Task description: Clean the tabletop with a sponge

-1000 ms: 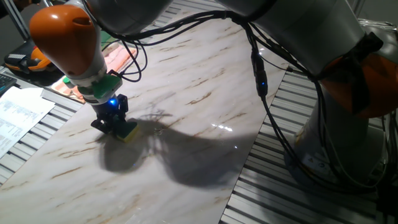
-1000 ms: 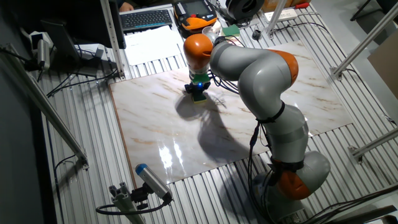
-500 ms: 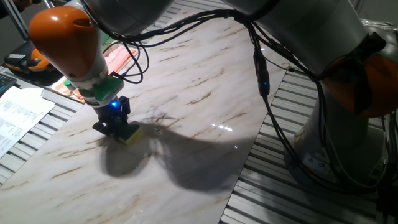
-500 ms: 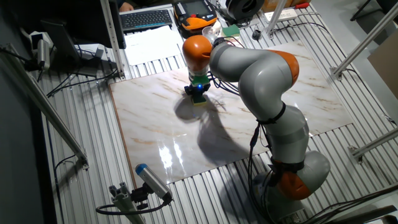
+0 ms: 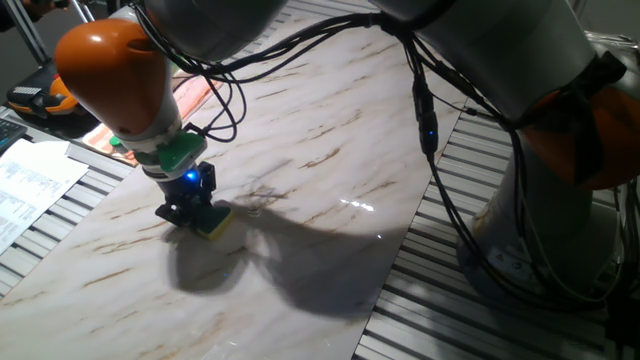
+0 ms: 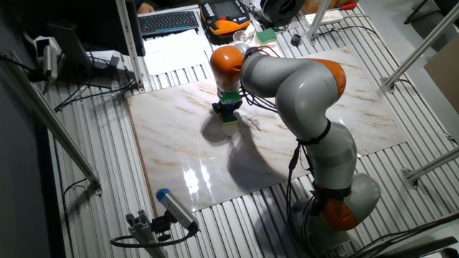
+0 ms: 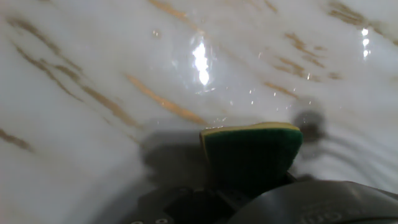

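Gleaming veined tabletop (image 5: 330, 150) on grey slats (image 6: 93, 186), gripper (image 5: 192, 207) clamping sponge (image 5: 212, 222) against it

The arm reaches out from its base at the near right, bending over to the far left with its orange wrist pointing down. The gripper (image 5: 194, 209) is closed on the sponge (image 5: 213, 222), pressing it flat.

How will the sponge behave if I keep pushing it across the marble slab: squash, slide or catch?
The sponge shows a yellow foam body, so it will likely squash a little under pressure. The tabletop looks glossy and smooth, so it should probably slide without catching. Clamped in the gripper at one end, its free end may flex or drag.
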Tool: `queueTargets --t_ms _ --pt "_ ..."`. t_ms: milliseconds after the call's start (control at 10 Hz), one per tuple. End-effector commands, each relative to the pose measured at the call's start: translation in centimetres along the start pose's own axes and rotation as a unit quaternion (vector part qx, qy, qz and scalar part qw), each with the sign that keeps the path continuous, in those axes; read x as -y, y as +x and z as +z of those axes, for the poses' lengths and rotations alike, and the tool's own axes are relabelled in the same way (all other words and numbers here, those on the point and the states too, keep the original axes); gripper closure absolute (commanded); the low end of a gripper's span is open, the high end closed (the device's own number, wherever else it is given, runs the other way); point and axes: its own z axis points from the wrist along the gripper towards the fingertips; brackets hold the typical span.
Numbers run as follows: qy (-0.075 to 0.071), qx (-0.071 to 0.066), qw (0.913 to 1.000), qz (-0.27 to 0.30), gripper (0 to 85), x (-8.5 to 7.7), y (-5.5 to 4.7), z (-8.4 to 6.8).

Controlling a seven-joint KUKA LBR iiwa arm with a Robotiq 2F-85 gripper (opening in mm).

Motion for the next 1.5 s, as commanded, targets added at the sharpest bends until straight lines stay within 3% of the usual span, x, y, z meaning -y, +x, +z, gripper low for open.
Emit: queueTargets --t_ms 0,600,1100,1400 --pt "-0.001 0.001 1.0000 0.000 85.0 0.1 0.1 0.0" --pt "-0.001 -0.001 1.0000 0.000 85.0 0.0 1.9 -0.2" --pt "-0.003 0.000 1.0000 -0.004 85.0 0.4 2.9 0.4" --pt "-0.012 0.001 0.9999 -0.008 85.0 0.8 3.8 1.1"
